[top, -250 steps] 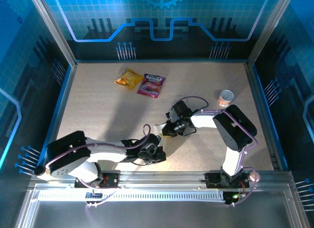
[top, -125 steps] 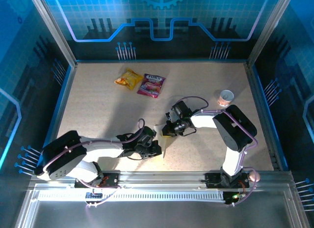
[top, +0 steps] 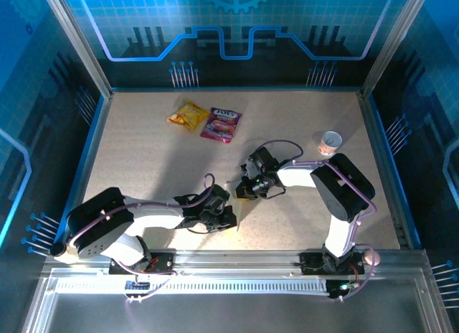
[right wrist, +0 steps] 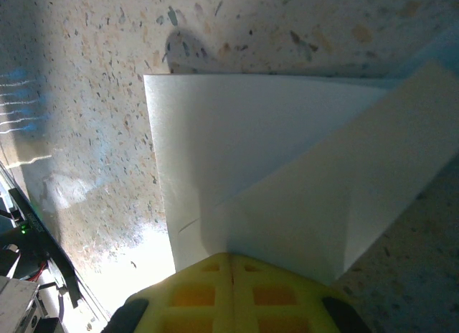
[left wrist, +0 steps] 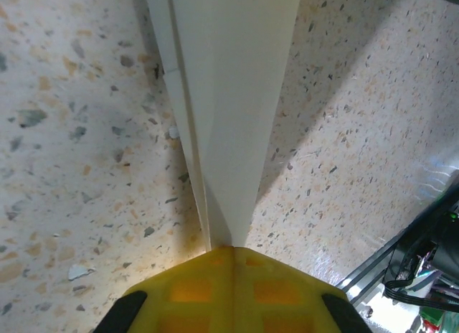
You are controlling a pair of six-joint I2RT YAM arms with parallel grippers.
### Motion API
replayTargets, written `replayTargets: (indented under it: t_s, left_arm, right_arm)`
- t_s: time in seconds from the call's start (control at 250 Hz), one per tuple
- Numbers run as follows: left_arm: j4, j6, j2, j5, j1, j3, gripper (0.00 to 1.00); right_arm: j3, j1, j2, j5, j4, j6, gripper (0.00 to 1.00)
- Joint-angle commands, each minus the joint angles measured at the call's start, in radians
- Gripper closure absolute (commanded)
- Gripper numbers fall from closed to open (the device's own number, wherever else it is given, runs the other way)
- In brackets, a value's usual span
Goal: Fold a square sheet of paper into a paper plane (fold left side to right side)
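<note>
The paper plane (top: 237,206) lies flat on the speckled table as a narrow, creased white dart between my two grippers. In the left wrist view the paper plane (left wrist: 229,96) narrows to a point that ends under my left gripper (left wrist: 232,248), whose yellow fingers are shut and pressing on that tip. From above, my left gripper (top: 229,216) is at the dart's near end. My right gripper (right wrist: 230,255) is shut too, resting on the wide end of the paper plane (right wrist: 272,175), where overlapping flaps show. From above, my right gripper (top: 243,193) is at the far end.
A yellow snack packet (top: 188,115) and a pink one (top: 221,124) lie at the back left of centre. A small round cup (top: 330,141) stands at the back right. A metal rail (top: 237,258) runs along the near edge, just on the near side of my left gripper.
My left gripper has slid a little left and away from the rail along the paper. Less white paper shows between the grippers. The right gripper has barely moved.
</note>
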Motion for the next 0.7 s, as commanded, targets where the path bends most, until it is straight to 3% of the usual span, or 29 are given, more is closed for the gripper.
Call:
replayTargets:
  t_s: [0.0, 0.432, 0.695]
  left_arm:
    - [-0.028, 0.034, 0.019, 0.002, 0.001, 0.028, 1.00]
    - [-0.227, 0.020, 0.083, -0.074, -0.031, 0.058, 1.00]
    - [-0.269, 0.024, 0.082, -0.094, -0.037, 0.063, 1.00]
  right_arm:
    - [-0.028, 0.023, 0.058, 0.123, -0.098, 0.008, 1.00]
    - [-0.017, 0.016, -0.128, 0.072, -0.070, 0.018, 1.00]
    - [-0.109, 0.052, -0.193, 0.040, -0.029, 0.060, 1.00]
